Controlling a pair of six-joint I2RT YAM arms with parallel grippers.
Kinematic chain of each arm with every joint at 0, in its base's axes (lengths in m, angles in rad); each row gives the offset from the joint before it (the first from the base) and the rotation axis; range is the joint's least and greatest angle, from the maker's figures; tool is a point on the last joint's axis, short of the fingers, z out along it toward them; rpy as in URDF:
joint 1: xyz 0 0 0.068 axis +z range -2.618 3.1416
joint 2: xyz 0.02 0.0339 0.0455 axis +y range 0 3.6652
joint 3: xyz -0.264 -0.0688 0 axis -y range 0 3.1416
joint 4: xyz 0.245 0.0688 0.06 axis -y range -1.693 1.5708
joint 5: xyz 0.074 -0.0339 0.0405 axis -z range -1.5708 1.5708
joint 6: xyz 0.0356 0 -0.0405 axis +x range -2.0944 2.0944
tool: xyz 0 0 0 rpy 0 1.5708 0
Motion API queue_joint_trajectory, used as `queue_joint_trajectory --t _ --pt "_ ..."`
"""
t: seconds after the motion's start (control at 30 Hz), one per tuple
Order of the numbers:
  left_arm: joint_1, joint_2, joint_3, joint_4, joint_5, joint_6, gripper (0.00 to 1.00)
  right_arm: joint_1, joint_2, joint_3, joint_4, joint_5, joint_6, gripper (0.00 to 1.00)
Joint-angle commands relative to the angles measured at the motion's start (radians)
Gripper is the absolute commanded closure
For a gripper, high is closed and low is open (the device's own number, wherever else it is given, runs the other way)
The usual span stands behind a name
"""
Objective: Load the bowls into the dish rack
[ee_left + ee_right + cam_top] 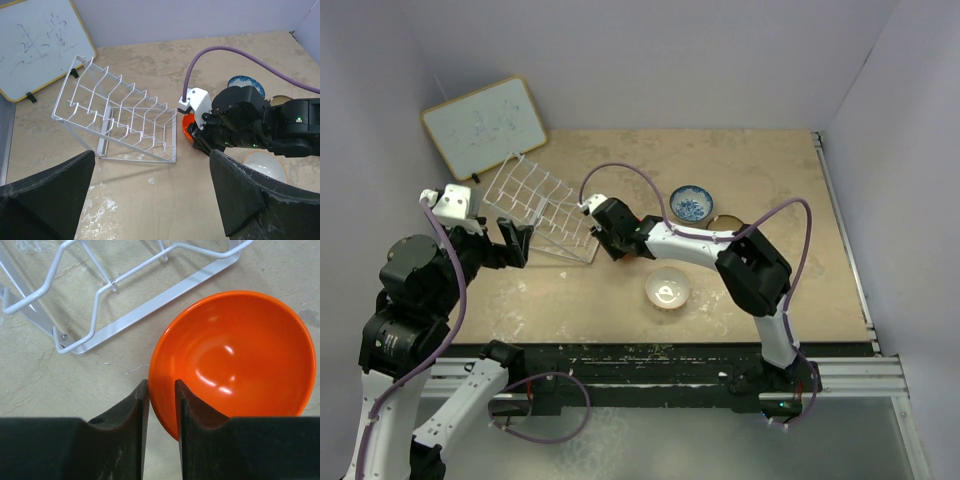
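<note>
The white wire dish rack [540, 205] stands at the back left and holds no bowls; it also shows in the left wrist view [120, 117] and the right wrist view [140, 310]. My right gripper [603, 225] [161, 385] is shut on the rim of the orange-red bowl [235, 355] [186, 126], just right of the rack's near corner. My left gripper [515, 242] [152, 160] is open and empty, left of and in front of the rack. The blue-and-white bowl [691, 203], the white bowl [668, 289] and the tan bowl [725, 221], partly hidden by the arm, sit on the table. The black bowl is out of view.
A wood-framed whiteboard [485, 125] leans at the back left behind the rack. Walls close the table at the back and sides. A purple cable [630, 175] arcs over the right arm.
</note>
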Motion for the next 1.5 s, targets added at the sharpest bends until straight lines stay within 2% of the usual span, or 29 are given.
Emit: queue_joint_trajectory --t 0.0,0.1,0.2,0.33,0.47,0.6,0.73,0.83,1.03,1.3,1.47 --pt "-0.004 -0.011 0.013 0.009 -0.011 0.011 0.01 0.002 -0.01 0.031 0.001 0.045 0.016 0.77" --pt "-0.004 -0.014 0.018 0.006 -0.011 0.011 0.01 0.001 -0.034 0.03 0.009 0.042 0.03 0.9" --pt "-0.004 -0.016 0.026 0.003 -0.009 0.011 0.01 0.001 -0.085 0.029 0.053 -0.005 0.085 0.95" --pt "-0.004 -0.009 0.043 0.001 -0.003 0.014 0.01 0.001 -0.212 -0.029 0.216 -0.13 0.277 1.0" --pt "-0.004 -0.003 0.063 -0.006 0.0 0.018 0.01 0.0 -0.332 -0.196 0.604 -0.251 0.524 1.0" --pt "-0.005 0.0 0.07 -0.007 0.011 0.012 0.01 -0.002 -0.349 -0.39 1.067 -0.292 0.767 1.0" --pt "-0.005 0.002 0.075 -0.01 0.018 0.008 0.01 -0.002 -0.282 -0.528 1.533 -0.226 0.966 1.0" --pt "-0.005 0.008 0.09 -0.021 0.016 0.012 0.01 -0.002 -0.238 -0.577 1.735 -0.129 1.039 1.0" --pt "-0.005 0.014 0.103 -0.029 0.017 0.017 0.01 -0.008 -0.168 -0.562 1.824 -0.054 1.093 1.0" --pt "-0.004 0.011 0.09 -0.028 0.015 0.02 0.01 -0.047 0.0 -0.539 1.94 -0.055 1.286 1.0" --pt "-0.004 0.019 0.09 -0.027 0.013 0.024 0.01 -0.048 0.027 -0.514 1.928 -0.025 1.313 1.0"
